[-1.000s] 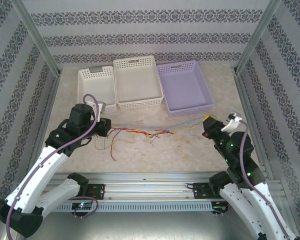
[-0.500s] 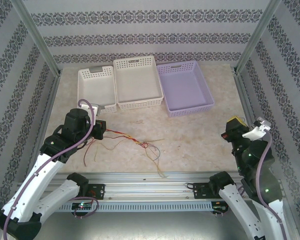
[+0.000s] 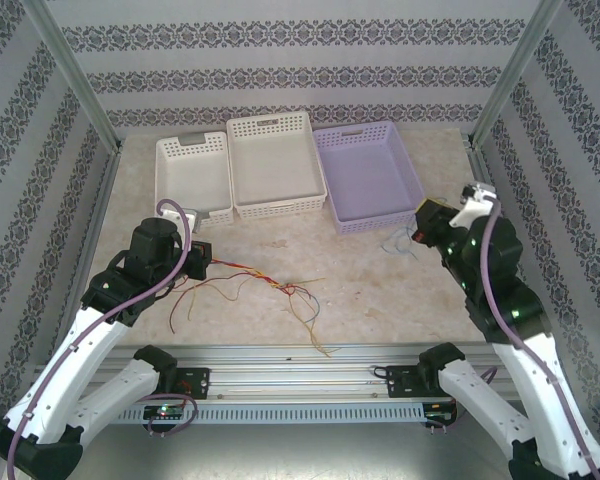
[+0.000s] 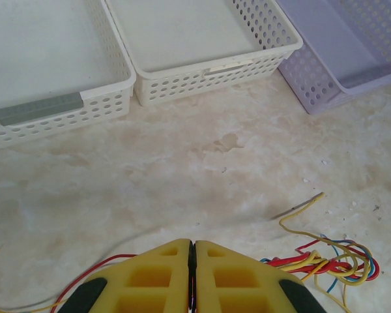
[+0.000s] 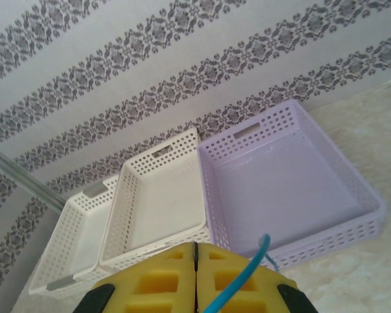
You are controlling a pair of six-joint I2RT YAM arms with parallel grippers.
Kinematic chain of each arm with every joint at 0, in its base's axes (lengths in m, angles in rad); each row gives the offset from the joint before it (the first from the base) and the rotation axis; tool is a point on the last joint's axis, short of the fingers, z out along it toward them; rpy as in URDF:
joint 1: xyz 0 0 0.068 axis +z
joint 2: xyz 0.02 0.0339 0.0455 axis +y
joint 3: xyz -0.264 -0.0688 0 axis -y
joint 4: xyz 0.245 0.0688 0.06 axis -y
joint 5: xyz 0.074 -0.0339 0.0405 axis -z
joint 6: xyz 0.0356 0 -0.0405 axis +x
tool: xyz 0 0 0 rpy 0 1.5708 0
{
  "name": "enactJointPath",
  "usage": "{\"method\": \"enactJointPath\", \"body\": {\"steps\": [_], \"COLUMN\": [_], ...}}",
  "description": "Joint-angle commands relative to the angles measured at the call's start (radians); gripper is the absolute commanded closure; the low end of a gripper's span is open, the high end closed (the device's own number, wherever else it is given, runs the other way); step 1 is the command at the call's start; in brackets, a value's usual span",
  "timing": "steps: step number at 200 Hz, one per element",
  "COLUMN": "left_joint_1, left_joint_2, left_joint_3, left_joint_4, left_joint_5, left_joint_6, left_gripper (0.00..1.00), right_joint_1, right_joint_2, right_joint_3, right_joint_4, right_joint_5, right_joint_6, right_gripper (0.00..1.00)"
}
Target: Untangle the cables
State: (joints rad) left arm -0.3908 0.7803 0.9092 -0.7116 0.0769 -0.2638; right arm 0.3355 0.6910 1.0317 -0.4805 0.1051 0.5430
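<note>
The cables lie as a tangle (image 3: pixel 292 291) of red, yellow and blue wires on the table's middle, with loose ends trailing toward the near edge. My left gripper (image 3: pixel 202 255) is shut on red and yellow strands leading to that tangle (image 4: pixel 339 264); its yellow jaws (image 4: pixel 192 244) are pressed together and a red wire (image 4: pixel 111 263) comes out on the left. My right gripper (image 3: pixel 427 222) hangs in front of the lilac basket (image 3: pixel 380 222), shut on a separate blue cable (image 3: pixel 395 243). That blue cable (image 5: pixel 247 282) crosses the right finger in the right wrist view, above shut jaws (image 5: pixel 195 246).
Three baskets stand in a row at the back: a small white one (image 3: pixel 193 145), a larger white one (image 3: pixel 280 208) and the lilac one (image 5: pixel 342 231). Aluminium frame posts and patterned walls close in both sides. A metal rail (image 3: pixel 300 385) runs along the near edge.
My right arm has swung out to the right and back to the lilac basket with the blue cable, now free of the tangle. The left gripper drew back slightly, then stayed still.
</note>
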Motion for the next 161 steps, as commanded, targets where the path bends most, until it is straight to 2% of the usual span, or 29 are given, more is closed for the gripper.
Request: {"method": "enactJointPath", "body": {"steps": [1, 43, 93, 118, 161], "left_joint_1": [0.008, 0.007, 0.008, 0.007, 0.008], "left_joint_2": [-0.013, -0.02, -0.014, -0.009, -0.006], "left_joint_3": [-0.01, -0.017, -0.019, -0.019, -0.023], "left_joint_4": [-0.007, 0.003, 0.005, 0.006, 0.011], "left_joint_5": [-0.005, -0.002, -0.004, -0.002, -0.003], "left_joint_6": [0.008, 0.01, 0.01, 0.012, 0.011], "left_gripper": [1.0, 1.0, 1.0, 1.0, 1.0], "right_joint_1": [-0.011, -0.004, 0.039, 0.062, 0.082], "right_joint_2": [0.077, 0.363, 0.72, 0.922, 1.282], "right_joint_3": [0.058, 0.197, 0.453, 0.651, 0.998], "right_joint_4": [0.109, 0.23, 0.258, 0.228, 0.154], "right_joint_5": [-0.081, -0.342, -0.481, -0.576, -0.632], "right_joint_6": [-0.053, -0.042, -0.065, -0.08, -0.081], "right_gripper": [1.0, 1.0, 1.0, 1.0, 1.0]}}
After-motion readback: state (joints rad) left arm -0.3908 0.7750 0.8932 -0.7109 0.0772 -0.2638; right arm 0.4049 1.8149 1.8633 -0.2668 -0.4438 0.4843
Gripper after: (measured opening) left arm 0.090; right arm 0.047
